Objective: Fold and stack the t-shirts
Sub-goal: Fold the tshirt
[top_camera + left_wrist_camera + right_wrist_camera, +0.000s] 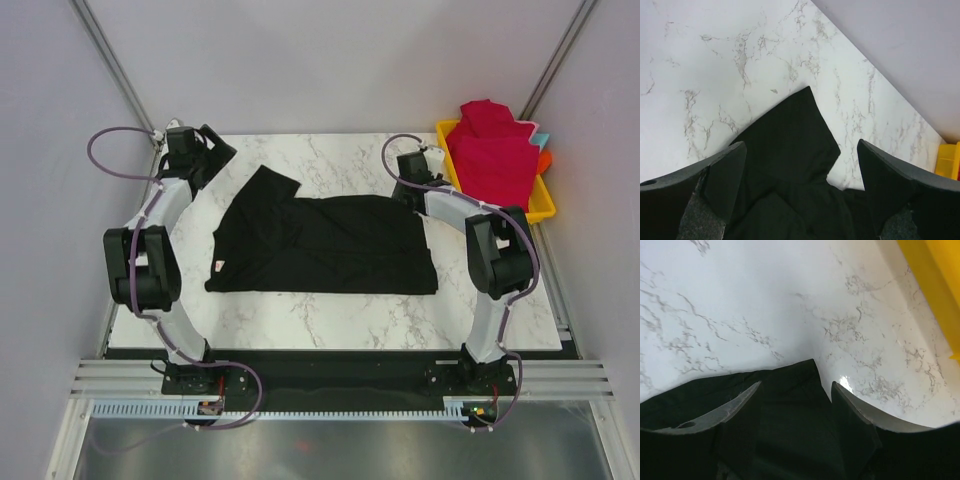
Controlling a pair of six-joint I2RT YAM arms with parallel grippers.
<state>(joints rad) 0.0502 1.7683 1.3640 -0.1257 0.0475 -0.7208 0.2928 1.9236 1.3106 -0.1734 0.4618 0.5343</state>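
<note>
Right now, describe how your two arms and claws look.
Left arm and right arm: silver-grey links, chunky black joint housings, looping purple cables. The left claw has wide black fingers; the right claw has black fingers too.

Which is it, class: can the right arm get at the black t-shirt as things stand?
Probably yes: the right gripper hangs open over a far corner of the black t-shirt, nothing lying between them.

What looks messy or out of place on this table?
The black t-shirt lies rumpled rather than square. One sleeve juts out toward the far left corner, and creases run across the body. The red t-shirts are heaped in the yellow tray, rising above its rim. Nothing looks torn or spilled.
</note>
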